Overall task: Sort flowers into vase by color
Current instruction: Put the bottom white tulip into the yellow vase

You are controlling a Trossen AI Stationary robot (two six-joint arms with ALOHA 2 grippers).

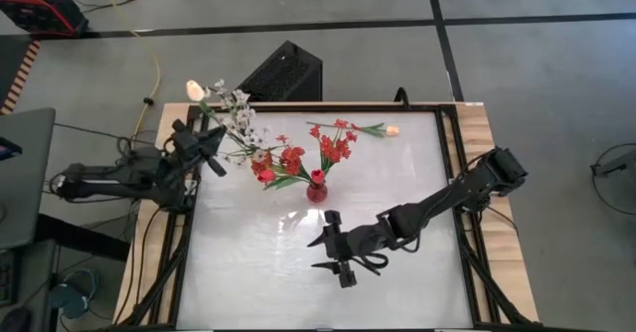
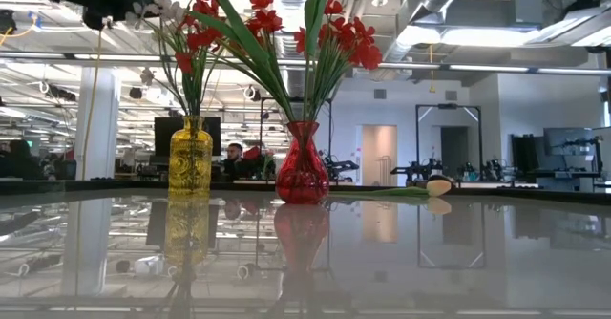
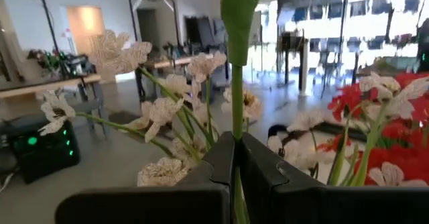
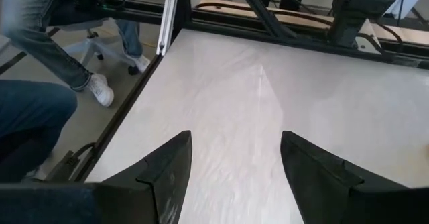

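Observation:
My left gripper (image 1: 207, 143) hovers at the table's far left, shut on a green flower stem (image 3: 234, 103). A peach tulip bud (image 1: 196, 90) shows just beyond the gripper, and white sprays (image 1: 238, 113) crowd around it. The red vase (image 1: 316, 190) holds red flowers (image 1: 336, 143). The yellow vase (image 2: 191, 161) holds white flowers (image 2: 196, 32). Another peach tulip (image 1: 392, 130) lies on its side on the table, behind the red vase. My right gripper (image 1: 326, 245) hangs open over the table's middle, with nothing between its fingers. My left gripper pinches the green stem (image 3: 235, 153) between its two fingers. The fingers come roughly level from the table's left and lie across the stem. The stem stands upright in the hold, rising past the fingers, lifted clear of the table.
A black box (image 1: 281, 72) stands on the floor beyond the far edge. A person's legs (image 4: 40, 56) show beside the table in the right wrist view. The white tabletop (image 1: 298, 292) spreads out bare toward the near edge.

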